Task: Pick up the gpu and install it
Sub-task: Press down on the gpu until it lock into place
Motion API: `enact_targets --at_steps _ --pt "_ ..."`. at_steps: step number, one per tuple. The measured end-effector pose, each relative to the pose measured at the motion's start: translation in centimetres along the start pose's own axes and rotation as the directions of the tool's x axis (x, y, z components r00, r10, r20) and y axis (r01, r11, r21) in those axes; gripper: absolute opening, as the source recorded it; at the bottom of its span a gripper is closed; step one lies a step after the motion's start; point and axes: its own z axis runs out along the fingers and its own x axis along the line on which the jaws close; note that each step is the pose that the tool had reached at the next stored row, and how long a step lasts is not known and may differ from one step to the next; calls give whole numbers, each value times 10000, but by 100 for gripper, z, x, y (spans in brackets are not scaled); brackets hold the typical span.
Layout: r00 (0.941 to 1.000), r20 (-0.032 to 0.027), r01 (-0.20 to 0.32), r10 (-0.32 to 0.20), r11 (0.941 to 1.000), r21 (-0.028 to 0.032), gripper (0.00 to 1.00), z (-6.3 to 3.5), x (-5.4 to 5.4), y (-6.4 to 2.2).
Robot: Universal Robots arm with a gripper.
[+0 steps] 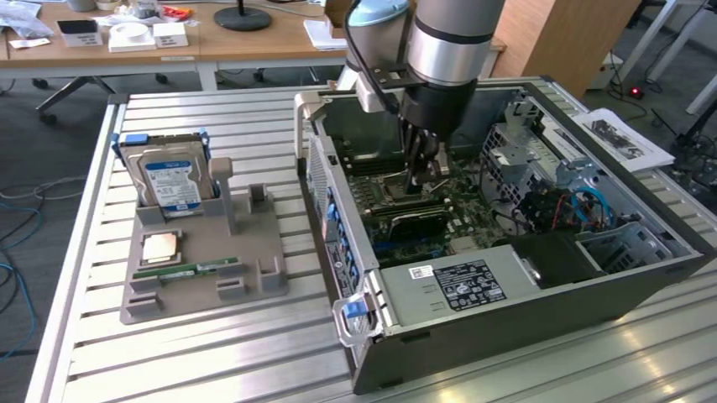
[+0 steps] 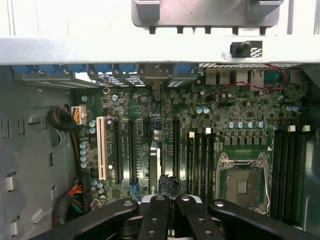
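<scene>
The arm is down inside the open computer case (image 1: 526,252), its gripper (image 1: 421,172) low over the motherboard (image 2: 200,130) with the fingers (image 2: 165,215) drawn together. From the wrist, the gpu (image 2: 156,162) shows as a thin card standing on edge in one of the long expansion slots, right under the fingertips (whether they actually pinch it, I cannot tell). Out on the slatted table (image 1: 224,353), the grey holder tray (image 1: 201,285) carries the hard drive (image 1: 174,180), a processor chip (image 1: 160,246) and the green memory stick (image 1: 187,271).
</scene>
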Motion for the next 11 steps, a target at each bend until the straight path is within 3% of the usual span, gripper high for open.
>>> enact_targets --at_steps 11 --pt "10000 -2 -2 2 10000 -6 11 120 23 20"
